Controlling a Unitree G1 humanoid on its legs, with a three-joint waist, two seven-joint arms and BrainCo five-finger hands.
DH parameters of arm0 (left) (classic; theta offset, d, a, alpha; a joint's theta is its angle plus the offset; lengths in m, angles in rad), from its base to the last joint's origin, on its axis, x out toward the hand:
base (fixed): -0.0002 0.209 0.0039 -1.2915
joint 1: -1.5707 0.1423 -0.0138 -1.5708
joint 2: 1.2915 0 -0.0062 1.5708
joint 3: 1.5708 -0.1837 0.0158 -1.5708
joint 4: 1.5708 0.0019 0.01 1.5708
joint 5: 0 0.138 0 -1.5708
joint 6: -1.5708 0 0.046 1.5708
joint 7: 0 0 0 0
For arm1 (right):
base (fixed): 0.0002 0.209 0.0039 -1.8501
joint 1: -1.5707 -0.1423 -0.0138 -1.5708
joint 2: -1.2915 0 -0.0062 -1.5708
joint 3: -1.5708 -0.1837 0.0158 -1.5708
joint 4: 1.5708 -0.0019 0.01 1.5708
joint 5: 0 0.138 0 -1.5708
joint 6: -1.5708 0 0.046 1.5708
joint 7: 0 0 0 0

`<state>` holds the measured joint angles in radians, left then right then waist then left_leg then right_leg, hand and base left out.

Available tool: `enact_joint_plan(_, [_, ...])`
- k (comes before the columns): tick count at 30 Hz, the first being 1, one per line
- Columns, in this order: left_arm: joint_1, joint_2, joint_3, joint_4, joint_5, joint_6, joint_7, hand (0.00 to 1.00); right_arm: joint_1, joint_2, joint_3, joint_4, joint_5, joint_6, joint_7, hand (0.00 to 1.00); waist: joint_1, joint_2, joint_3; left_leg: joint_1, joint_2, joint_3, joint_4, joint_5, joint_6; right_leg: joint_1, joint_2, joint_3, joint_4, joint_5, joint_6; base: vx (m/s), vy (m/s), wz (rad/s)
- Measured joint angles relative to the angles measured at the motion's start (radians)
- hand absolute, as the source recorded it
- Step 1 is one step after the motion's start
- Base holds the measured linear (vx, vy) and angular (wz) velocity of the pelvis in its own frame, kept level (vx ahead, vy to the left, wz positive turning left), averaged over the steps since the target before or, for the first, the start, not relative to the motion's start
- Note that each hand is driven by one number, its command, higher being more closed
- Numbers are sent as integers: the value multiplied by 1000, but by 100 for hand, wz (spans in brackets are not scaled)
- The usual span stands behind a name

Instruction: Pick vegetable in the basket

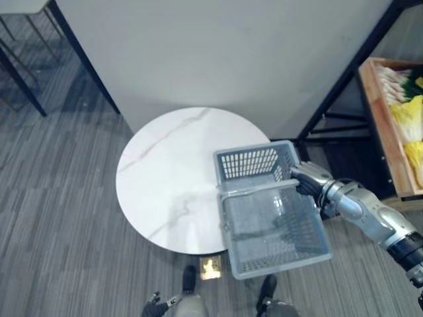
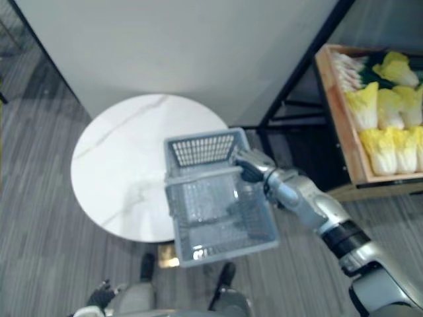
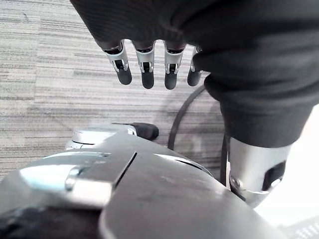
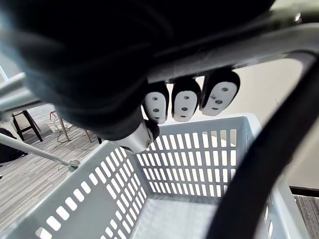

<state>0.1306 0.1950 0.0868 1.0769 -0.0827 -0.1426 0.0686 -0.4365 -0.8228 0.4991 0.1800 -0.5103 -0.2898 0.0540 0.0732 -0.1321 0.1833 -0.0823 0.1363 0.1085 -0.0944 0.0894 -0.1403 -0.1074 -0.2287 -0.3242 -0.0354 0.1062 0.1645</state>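
Nearest the robot, the left hand (image 3: 144, 64) is hanging over the striped grey floor (image 1: 59, 198) with its fingers (image 3: 171, 74) straight and relaxed, holding nothing. Just ahead, the grey slotted basket (image 1: 248, 163) is hanging half over the round white marble table (image 1: 165, 172), overhanging the tabletop's edge at about 4 o'clock, its bottom showing bare. The right hand (image 1: 305, 178) is reaching in from 3 o'clock, and its fingers (image 4: 185, 102) are curled round the basket's handle (image 1: 254, 189) where the bar meets the rim. Farther off, at 2 o'clock, the vegetables (image 2: 390, 125), pale yellow-green leafy heads, are lying side by side in a wooden crate (image 2: 340, 125), well apart from the basket.
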Motion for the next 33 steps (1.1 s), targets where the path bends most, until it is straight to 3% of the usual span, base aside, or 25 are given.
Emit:
enact_joint_plan(5, [30,-7,18,13,24,1,-6,0,86,-36,-65,-50,8,-20,4,100,-17,4,-58,9,1,25,0,-6,0,-5,4,29,-6,6,1,3,8,-13])
enact_joint_plan(12, [55,-19,39,20,27,1,-9,0,164,-43,-126,-51,8,-21,17,100,-29,15,-78,58,11,77,12,-35,-4,14,16,79,-7,5,0,30,-4,-21])
enact_joint_plan(15, [51,-17,41,16,27,0,-9,0,229,-39,-177,-54,5,-20,16,100,-38,23,-76,-7,46,75,235,-164,-7,8,19,93,78,-36,-5,29,-14,-14])
enact_joint_plan(19, [30,-14,27,18,28,0,-12,0,310,-28,-282,-92,-2,-12,16,100,-49,46,-65,-61,79,83,425,-280,2,-29,19,140,205,-67,-4,-34,80,-23])
enact_joint_plan(21, [16,5,16,19,58,0,-12,0,326,-10,-305,-127,-2,0,9,100,-57,36,-64,-98,77,138,493,-331,33,-92,10,200,226,-27,13,-120,166,-63])
enact_joint_plan(22, [0,9,16,20,67,0,-10,0,326,-8,-305,-143,-3,0,8,100,-59,29,-62,-111,74,154,504,-335,45,-123,11,201,229,11,-1,-202,208,-110])
enact_joint_plan(23, [-13,9,16,40,83,4,-10,0,320,9,-303,-166,-4,1,9,100,-57,42,-64,-109,81,212,474,-316,84,-150,36,199,123,182,-51,-219,184,-126])
enact_joint_plan(24, [-18,0,20,56,101,6,-10,0,307,21,-292,-170,-5,2,8,100,-40,52,-58,-96,109,274,434,-293,111,-152,46,172,113,202,-71,-255,162,-169])
enact_joint_plan(25, [-16,-2,8,57,125,12,-12,0,293,25,-256,-175,-10,-3,8,100,-57,57,-51,-42,97,358,353,-244,119,-183,-8,2,433,-25,-191,-190,148,-147])
enact_joint_plan(26, [-12,1,-3,56,130,14,-12,0,282,26,-240,-172,-11,-5,8,100,-63,53,-52,-17,87,407,334,-233,123,-169,-51,-66,583,-108,-201,-175,162,-133])
enact_joint_plan(29, [-12,12,-23,55,135,17,-17,0,202,38,-183,-162,-20,-8,8,100,-46,53,-53,15,108,571,348,-242,139,-129,-122,-175,744,-176,-256,-168,79,-152])
enact_joint_plan(31, [-20,13,-13,55,134,21,-16,0,167,40,-164,-159,-32,-10,8,100,-41,45,-53,17,135,662,395,-262,145,-149,-137,-214,751,-157,-246,-209,-8,-155])
enact_joint_plan(32, [-28,10,0,61,134,25,-16,0,150,53,-156,-153,-34,-7,8,100,-41,47,-56,13,148,693,381,-266,134,-152,-69,-215,658,-146,-236,-289,-55,-183])
enact_joint_plan(33, [-16,3,3,72,134,24,-18,0,140,59,-147,-153,-38,-7,8,100,-22,80,-81,16,177,740,326,-226,135,-128,-5,-196,553,-155,-233,-216,-50,-171])
